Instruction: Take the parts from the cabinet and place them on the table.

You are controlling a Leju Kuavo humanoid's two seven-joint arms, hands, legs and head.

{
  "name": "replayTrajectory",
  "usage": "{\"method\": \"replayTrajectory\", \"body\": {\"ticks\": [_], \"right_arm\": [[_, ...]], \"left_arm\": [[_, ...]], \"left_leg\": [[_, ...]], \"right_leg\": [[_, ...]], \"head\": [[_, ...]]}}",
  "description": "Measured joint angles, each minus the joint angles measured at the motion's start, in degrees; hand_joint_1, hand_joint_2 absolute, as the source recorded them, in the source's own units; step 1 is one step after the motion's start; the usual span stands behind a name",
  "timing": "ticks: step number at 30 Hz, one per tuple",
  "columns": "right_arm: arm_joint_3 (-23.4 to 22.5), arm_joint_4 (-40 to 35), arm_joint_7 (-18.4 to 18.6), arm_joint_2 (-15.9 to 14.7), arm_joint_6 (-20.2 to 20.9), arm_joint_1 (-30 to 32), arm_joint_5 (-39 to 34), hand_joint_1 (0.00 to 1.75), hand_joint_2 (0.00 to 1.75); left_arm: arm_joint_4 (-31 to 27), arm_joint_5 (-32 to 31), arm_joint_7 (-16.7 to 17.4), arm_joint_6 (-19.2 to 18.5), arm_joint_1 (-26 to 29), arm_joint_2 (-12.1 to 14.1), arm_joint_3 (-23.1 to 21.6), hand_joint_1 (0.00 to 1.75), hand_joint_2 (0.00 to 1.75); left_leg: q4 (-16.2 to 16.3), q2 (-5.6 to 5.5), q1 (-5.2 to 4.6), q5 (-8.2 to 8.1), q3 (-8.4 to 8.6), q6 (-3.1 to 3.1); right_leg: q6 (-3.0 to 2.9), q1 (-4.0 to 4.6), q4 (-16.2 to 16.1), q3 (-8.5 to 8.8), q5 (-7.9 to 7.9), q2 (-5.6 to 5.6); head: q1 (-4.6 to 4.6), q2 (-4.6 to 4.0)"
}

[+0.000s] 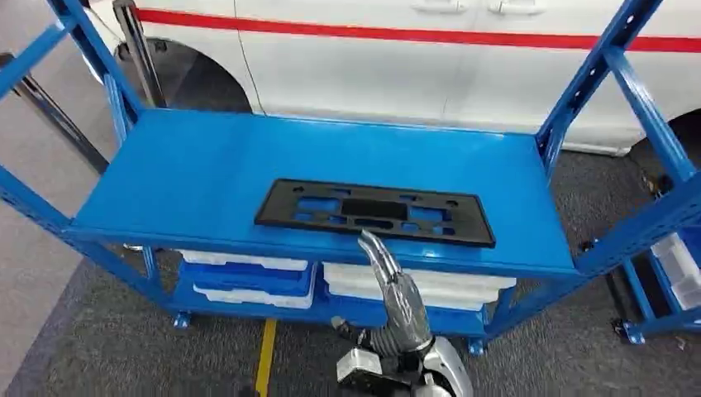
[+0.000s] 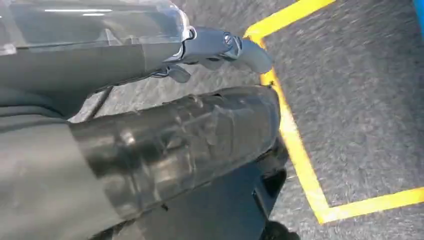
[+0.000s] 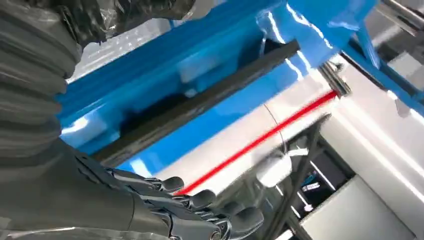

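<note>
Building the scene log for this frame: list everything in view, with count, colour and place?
Black part: one, black, flat with cutouts, lying on the top shelf near its front edge.
Shelving rack: one, blue, in front of the robot.
Trays: several, white and blue, stacked on the lower shelf.
Vehicle: one, white with a red stripe, behind the rack.
Floor lines: yellow, on grey carpet.
Second rack: blue, far right, holding white trays.
Right hand: silver, raised below the shelf's front edge, holding nothing.
Left hand: grey, hanging over the floor, holding nothing.
</note>
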Motion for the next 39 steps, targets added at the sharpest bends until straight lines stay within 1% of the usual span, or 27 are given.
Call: {"method": "replayTrajectory", "body": {"ticks": [2,3,4,6,7,8,10,12,13,14,15,17,18,20,22,23,24,25,27,28,29,30,32,34,37,38,39], "right_arm": [[-0.11,-0.31,0.00,0.00,-0.04,-0.03,0.00,0.00,1.75],[-0.28,-0.48,0.00,0.00,-0.09,-0.06,0.02,0.00,1.75],[-0.55,-0.61,0.00,0.00,-0.15,-0.12,0.07,0.00,1.75],[-1.09,-0.66,0.00,-0.09,-0.31,0.10,0.11,0.00,1.75],[-1.33,-0.70,0.00,-0.15,-0.37,0.30,0.13,0.00,1.75],[-1.55,-0.77,0.00,-0.22,-0.41,0.47,0.13,0.00,1.75],[-2.01,-0.83,0.00,-0.31,-0.46,0.53,0.15,0.00,1.75],[-2.51,-1.25,0.00,-0.33,-0.61,0.56,0.18,0.00,1.75],[-2.71,-1.31,0.00,-0.35,-0.68,0.54,0.18,0.00,1.75],[-2.73,-1.38,0.00,-0.33,-0.72,0.53,0.22,0.00,1.75],[-2.80,-1.62,0.04,-0.37,-0.76,0.76,0.31,0.00,1.75],[-3.01,-1.68,0.04,-0.37,-0.83,0.77,0.45,0.00,1.75],[-3.04,-1.86,0.04,-0.35,-0.85,0.84,0.55,0.00,1.75],[-3.26,-1.88,0.04,-0.33,-0.96,0.68,0.70,0.00,1.75],[-3.39,-1.90,0.07,-0.35,-1.01,0.96,0.92,0.00,1.75],[-3.50,-1.90,0.07,-0.35,-1.05,1.10,1.07,0.00,1.75],[-3.58,-1.90,0.07,-0.35,-1.07,1.27,1.20,0.00,1.75],[-3.72,-1.90,0.07,-0.37,-1.11,1.38,1.40,0.00,1.75],[-3.85,-2.08,0.20,-0.37,-1.36,1.47,1.88,0.00,1.75],[-4.00,-2.23,0.22,-0.39,-1.81,1.48,2.41,0.00,1.75],[-4.20,-2.30,0.35,-0.42,-2.03,1.55,2.67,0.00,1.75],[-4.43,-2.56,0.74,-0.52,-2.16,1.60,3.25,0.00,1.75],[-4.78,-2.84,1.02,-0.78,-2.32,1.81,4.31,0.00,1.75],[-5.25,-3.30,1.44,-1.29,-2.49,1.86,5.38,0.00,1.75],[-5.75,-3.52,2.58,-2.43,-3.15,1.97,8.11,0.00,1.75],[-5.96,-3.52,2.82,-2.93,-3.32,2.11,8.83,0.00,1.75],[-6.19,-3.52,3.02,-3.32,-3.41,2.17,9.16,0.00,1.75]], "left_arm": [[0.00,0.00,-0.04,0.11,0.21,0.02,0.02,0.00,0.00],[0.00,0.02,-0.13,0.15,0.14,0.02,0.02,0.00,0.00],[0.00,0.02,-0.20,0.15,0.01,0.02,0.02,0.00,0.00],[0.00,0.04,-0.31,0.15,-0.17,0.02,0.02,0.00,0.00],[0.00,0.04,-0.33,0.17,-0.15,0.02,0.02,0.00,0.00],[0.00,0.04,-0.33,0.17,-0.08,0.04,0.02,0.00,0.00],[0.00,0.04,-0.31,0.15,0.02,0.04,0.02,0.00,0.00],[0.00,0.07,-0.31,-0.04,-0.02,-0.02,0.02,0.00,0.00],[0.11,0.07,-0.31,-0.13,-0.02,-0.15,0.02,0.00,0.00],[0.11,0.07,-0.28,-0.13,-0.14,-0.13,0.02,0.00,0.00],[0.11,0.02,-0.26,0.02,-0.22,-0.13,0.02,0.00,0.00],[0.11,0.00,-0.02,0.26,-0.19,-0.13,0.00,0.00,0.00],[0.11,0.02,0.17,0.46,-0.27,-0.02,0.02,0.00,0.00],[0.11,-0.02,0.26,0.74,-0.37,-0.02,0.00,0.00,0.00],[0.11,-0.02,0.35,1.18,-0.27,-0.02,0.00,0.00,0.00],[0.11,-0.07,0.46,1.51,-0.14,-0.02,0.00,0.00,0.00],[0.11,-0.13,0.61,1.86,0.01,0.00,0.00,0.00,0.00],[0.11,-0.17,0.70,2.23,0.05,0.07,0.00,0.00,0.00],[0.11,-0.40,0.74,2.73,-0.03,0.11,0.00,0.00,0.00],[0.11,-0.68,0.81,3.70,0.02,0.11,-0.04,0.00,0.00],[0.11,-0.74,0.94,4.31,-0.09,0.11,-0.07,0.00,0.00],[0.11,-0.79,1.33,5.26,-0.30,0.11,-0.11,0.00,0.00],[0.11,-0.79,1.88,6.13,0.03,0.11,-0.11,0.00,0.00],[0.11,-0.77,2.23,6.40,-0.06,0.09,-0.11,0.00,0.00],[0.11,-1.03,2.49,6.67,-0.23,0.07,-0.11,0.00,0.00],[0.11,-1.07,2.51,6.84,-0.19,0.09,-0.11,0.00,0.00],[0.11,-1.07,2.58,6.89,-0.19,0.09,-0.11,0.00,0.00]], "left_leg": [[-0.37,-0.13,0.04,-0.21,0.99,0.75],[-0.53,-0.07,0.02,-0.50,1.59,1.20],[-0.58,-0.08,0.02,-0.76,1.91,1.57],[-0.57,-0.13,-0.16,-1.40,2.55,1.98],[-0.57,-0.21,-0.27,-1.76,2.95,2.06],[-0.57,-0.28,-0.41,-2.17,3.50,2.03],[-0.58,-0.40,-0.67,-3.07,4.79,2.00],[-0.72,-0.46,-0.80,-3.88,5.76,1.83],[-0.78,-0.55,-0.97,-4.09,6.09,1.51],[-0.91,-0.62,-0.78,-4.32,5.85,1.11],[-0.67,-0.58,-0.83,-4.31,6.43,0.76],[-0.63,-0.56,-1.05,-4.38,7.12,0.12],[-0.10,-0.49,-0.93,-5.25,7.03,0.12],[4.66,-0.52,-0.94,-8.34,4.55,-0.31],[13.24,-0.51,-0.67,-12.17,-0.54,-0.69],[15.44,-0.50,-0.60,-12.40,-2.13,-0.89],[14.91,-0.50,-0.52,-11.02,-2.42,-1.17],[12.12,-0.49,-0.46,-8.59,-1.60,-1.37],[2.96,-0.47,-0.37,-2.35,1.90,-1.34],[-0.21,-0.50,-0.50,-1.51,2.94,-1.06],[-1.11,-0.47,-0.83,-3.46,2.68,-0.53],[-0.64,-0.52,-0.81,-1.75,2.79,0.11],[-0.61,-0.52,-0.78,-1.53,2.82,0.75],[-1.28,-0.34,-0.38,-1.15,3.20,1.48],[-1.22,-0.32,-0.44,-1.27,3.14,1.89],[-1.19,-0.31,-0.44,-1.31,3.15,1.93],[-1.17,-0.32,-0.44,-1.35,3.20,1.89]], "right_leg": [[0.38,-0.32,0.96,-0.38,-0.10,-0.06],[0.52,-0.41,3.70,-1.54,0.09,-0.06],[0.69,-0.38,7.35,-3.75,-0.74,-0.14],[0.93,-0.33,15.55,-9.55,-4.26,-0.14],[0.89,-0.31,17.95,-11.73,-5.37,-0.14],[0.79,-0.26,18.18,-12.89,-4.83,-0.14],[-0.09,0.01,12.26,-11.84,0.83,-0.14],[-1.71,0.95,3.00,-9.22,7.23,-0.17],[-2.01,1.21,3.23,-9.16,4.69,-0.26],[-2.35,1.40,2.04,-8.93,4.04,-0.12],[-2.44,1.41,1.92,-8.55,6.05,-0.14],[-2.59,1.20,1.33,-7.80,5.50,-0.10],[-2.51,0.55,0.54,-6.66,5.87,-0.17],[-2.78,0.43,-0.02,-5.93,5.77,-0.22],[-2.86,0.48,0.00,-5.89,5.44,-0.27],[-2.86,0.47,0.03,-5.83,5.30,-0.24],[-2.79,0.43,0.07,-5.61,5.15,-0.11],[-2.64,0.38,0.12,-5.34,4.91,-0.01],[-2.27,0.25,0.40,-4.59,4.33,0.03],[-1.90,0.35,0.65,-4.48,4.01,0.03],[-1.65,0.49,1.04,-4.93,3.93,0.03],[-1.39,0.62,1.10,-5.25,3.85,-0.02],[-0.82,0.71,1.02,-5.09,3.89,0.01],[-0.13,0.46,2.89,-5.75,2.15,-0.04],[0.62,0.13,15.87,-11.99,-4.06,-0.05],[0.72,0.12,18.85,-13.60,-4.61,-0.05],[0.73,0.09,19.04,-13.92,-3.78,-0.06]], "head": [[-0.02,0.00],[0.07,0.00],[0.07,-0.02],[0.07,0.00],[0.09,0.00],[0.07,0.00],[0.07,0.00],[0.09,0.00],[-0.04,-0.02],[0.22,0.00],[0.17,0.00],[0.15,0.00],[0.24,0.00],[0.11,0.00],[0.13,0.00],[0.09,0.00],[0.11,0.00],[0.09,0.00],[0.09,0.00],[0.17,0.00],[0.11,0.00],[0.17,0.00],[0.13,0.00],[0.29,0.00],[0.24,0.00],[0.24,0.00],[0.24,0.00]]}}
